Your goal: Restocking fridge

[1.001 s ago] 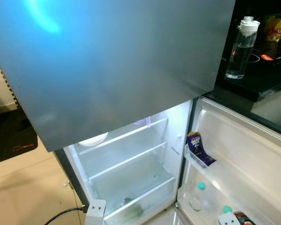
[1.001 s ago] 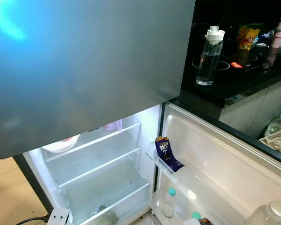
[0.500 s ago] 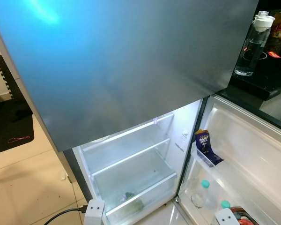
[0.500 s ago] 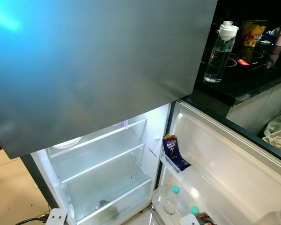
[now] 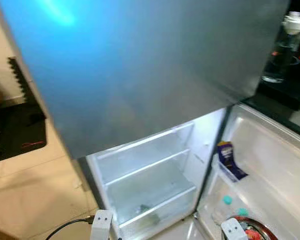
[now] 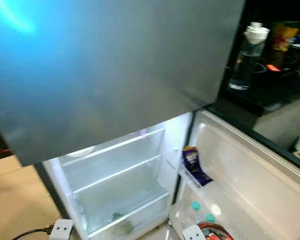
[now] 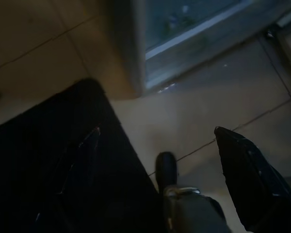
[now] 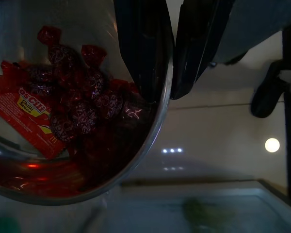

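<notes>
The fridge's grey upper door (image 5: 150, 65) is closed, and the lit lower compartment (image 5: 150, 170) stands open with bare glass shelves. My right gripper (image 8: 172, 73) is shut on the rim of a metal bowl (image 8: 155, 121) holding red wrapped candies (image 8: 72, 107), one finger inside and one outside. That bowl (image 5: 255, 231) shows at the bottom edge, in front of the open lower door (image 5: 270, 170). My left gripper (image 7: 157, 130) hangs open over the floor by the fridge's foot, nothing between its fingers.
The door bin holds a purple chocolate bar (image 5: 229, 159), with teal-capped bottles (image 5: 227, 200) below it. A clear water bottle (image 5: 285, 47) stands on the dark counter to the right. A black mat (image 5: 15, 130) lies on the tiles at left; a cable (image 5: 65, 227) runs from my left gripper.
The whole picture has shifted right, so the camera has turned. The bowl of red candies in my right gripper has come up into view at the lower right.
</notes>
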Controlling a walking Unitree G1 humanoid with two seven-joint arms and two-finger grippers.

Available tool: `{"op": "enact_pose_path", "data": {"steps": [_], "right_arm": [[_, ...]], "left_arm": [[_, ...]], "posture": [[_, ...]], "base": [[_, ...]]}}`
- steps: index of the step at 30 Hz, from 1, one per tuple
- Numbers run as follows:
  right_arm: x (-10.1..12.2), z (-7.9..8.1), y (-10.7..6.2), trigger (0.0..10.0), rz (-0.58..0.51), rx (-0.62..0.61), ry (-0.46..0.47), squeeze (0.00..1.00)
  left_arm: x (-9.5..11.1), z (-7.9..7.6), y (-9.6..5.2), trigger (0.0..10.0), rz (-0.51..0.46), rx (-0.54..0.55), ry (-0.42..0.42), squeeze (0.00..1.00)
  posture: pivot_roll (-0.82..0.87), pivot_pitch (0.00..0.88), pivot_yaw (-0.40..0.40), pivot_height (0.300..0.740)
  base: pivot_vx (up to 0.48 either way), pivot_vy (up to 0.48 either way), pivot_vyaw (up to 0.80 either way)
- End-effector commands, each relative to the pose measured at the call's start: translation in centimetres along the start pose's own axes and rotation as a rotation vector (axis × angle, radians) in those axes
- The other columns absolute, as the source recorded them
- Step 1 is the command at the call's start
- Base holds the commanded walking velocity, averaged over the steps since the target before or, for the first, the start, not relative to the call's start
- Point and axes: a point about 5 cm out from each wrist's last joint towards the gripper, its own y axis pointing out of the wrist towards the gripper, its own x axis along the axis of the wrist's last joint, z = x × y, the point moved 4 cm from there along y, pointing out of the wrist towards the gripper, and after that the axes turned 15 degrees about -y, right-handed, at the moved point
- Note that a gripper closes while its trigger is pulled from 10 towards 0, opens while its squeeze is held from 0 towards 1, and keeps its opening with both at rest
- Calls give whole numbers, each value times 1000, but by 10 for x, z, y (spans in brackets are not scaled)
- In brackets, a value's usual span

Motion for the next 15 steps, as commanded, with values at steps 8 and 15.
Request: {"op": "enact_pose_path", "data": {"steps": [8, 15], "right_arm": [[2, -1, 0, 10000, -12, 0, -12, 0], [-3, -5, -1, 10000, 10, -44, 34, 0]], "left_arm": [[-5, 6, -2, 10000, 19, 10, 12, 0], [-6, 5, -2, 10000, 20, 10, 17, 0]], "posture": [[-115, 98, 9, 740], [-114, 89, 11, 740]], "base": [[0, 0, 800], [0, 0, 343]]}}
